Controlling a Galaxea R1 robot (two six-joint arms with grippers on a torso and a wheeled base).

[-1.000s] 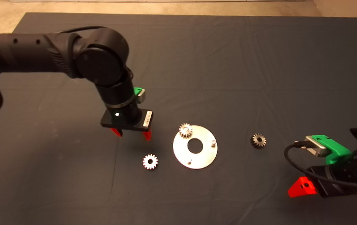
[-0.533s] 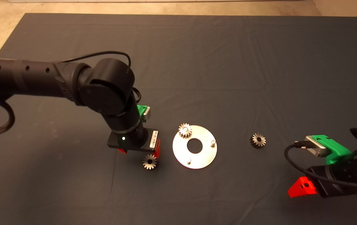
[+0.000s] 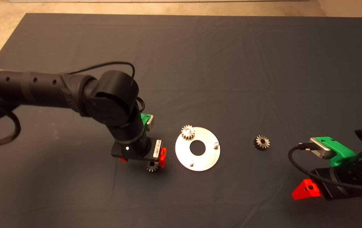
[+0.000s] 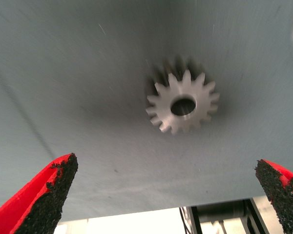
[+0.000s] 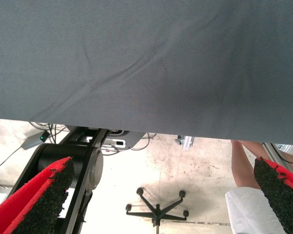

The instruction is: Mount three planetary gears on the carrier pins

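A shiny round disc (image 3: 206, 158) lies mid-mat with one silver planetary gear (image 3: 187, 132) seated on its far-left carrier pin. Two carrier pins stand bare: one on the right (image 3: 216, 144), one near the front (image 3: 191, 163). A second silver gear (image 3: 152, 166) (image 4: 182, 105) lies flat on the mat left of the disc. My left gripper (image 3: 141, 160) (image 4: 168, 195) hangs low right over it, open, its fingers apart on either side. A darker gear (image 3: 261, 142) lies on the mat right of the disc. My right gripper (image 3: 306, 190) (image 5: 161, 195) waits open at the lower right edge.
The dark mat (image 3: 231, 63) covers the table, with a beige floor strip beyond its far edge. The right wrist view shows the mat's edge, a chair base (image 5: 157, 207) on the floor and a person's leg (image 5: 244, 165).
My left arm has come down and toward the front of the mat, from above and behind the loose silver gear to low over it. The right arm has stayed still.
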